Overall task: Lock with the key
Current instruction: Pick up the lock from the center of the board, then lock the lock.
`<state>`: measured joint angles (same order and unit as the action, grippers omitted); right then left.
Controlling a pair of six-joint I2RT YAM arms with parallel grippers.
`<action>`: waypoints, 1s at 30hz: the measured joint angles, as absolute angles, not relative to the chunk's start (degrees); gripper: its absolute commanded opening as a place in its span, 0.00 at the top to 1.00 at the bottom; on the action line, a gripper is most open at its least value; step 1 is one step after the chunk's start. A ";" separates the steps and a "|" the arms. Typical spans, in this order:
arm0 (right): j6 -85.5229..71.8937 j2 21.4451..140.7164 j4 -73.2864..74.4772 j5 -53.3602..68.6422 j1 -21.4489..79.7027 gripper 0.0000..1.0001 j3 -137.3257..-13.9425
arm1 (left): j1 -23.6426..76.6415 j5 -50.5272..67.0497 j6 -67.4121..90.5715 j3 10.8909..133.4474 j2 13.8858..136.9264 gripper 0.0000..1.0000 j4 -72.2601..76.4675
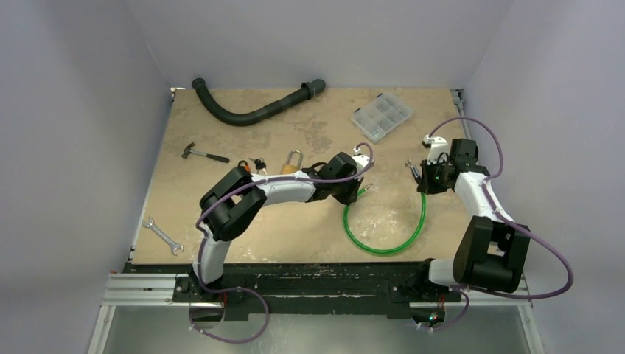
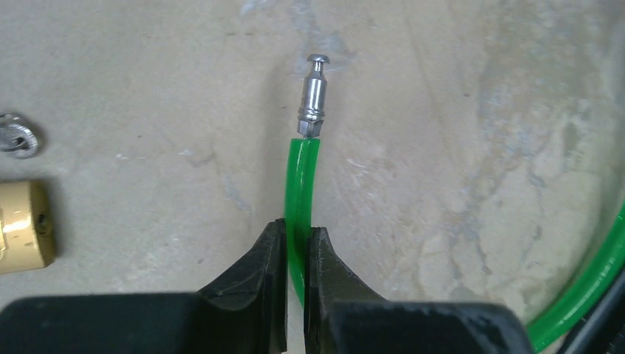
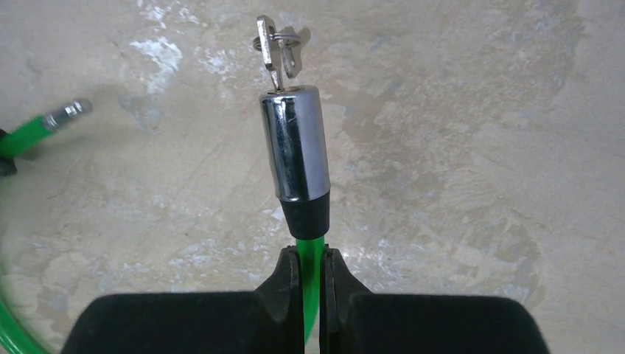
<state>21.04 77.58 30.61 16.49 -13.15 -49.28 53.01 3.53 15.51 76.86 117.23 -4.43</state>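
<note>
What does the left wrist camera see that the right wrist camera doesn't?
Only the left wrist view shows the brass padlock. Only the right wrist view shows the chrome lock barrel with a key in its end. Both show the green cable, its metal pin tip, and a shut gripper pinching the cable: the left gripper in one, the right gripper in the other.

We lose the padlock (image 2: 22, 225) at the left wrist view's left edge; from above, the left arm (image 1: 284, 188) partly covers its body. The cable (image 2: 589, 287) runs off that view's lower right corner. In the right wrist view the pin (image 3: 66, 112) is blurred and the key (image 3: 274, 44) blade is hidden inside the cylinder (image 3: 295, 147). The box (image 1: 381, 116) contents are too small to tell.
</note>
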 measured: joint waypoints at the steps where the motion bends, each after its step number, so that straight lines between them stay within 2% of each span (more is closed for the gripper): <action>1: 20.88 77.47 30.65 17.21 -13.15 1.00 -49.32 | 53.12 4.91 15.49 76.62 116.86 1.00 -4.08; 20: 19.42 77.06 32.38 37.15 -13.08 1.00 -50.54 | 53.36 14.87 14.50 76.36 111.72 1.00 0.12; 30: 19.79 75.53 32.84 40.40 -9.30 1.00 -50.54 | 53.01 15.59 12.86 76.25 108.16 1.00 0.67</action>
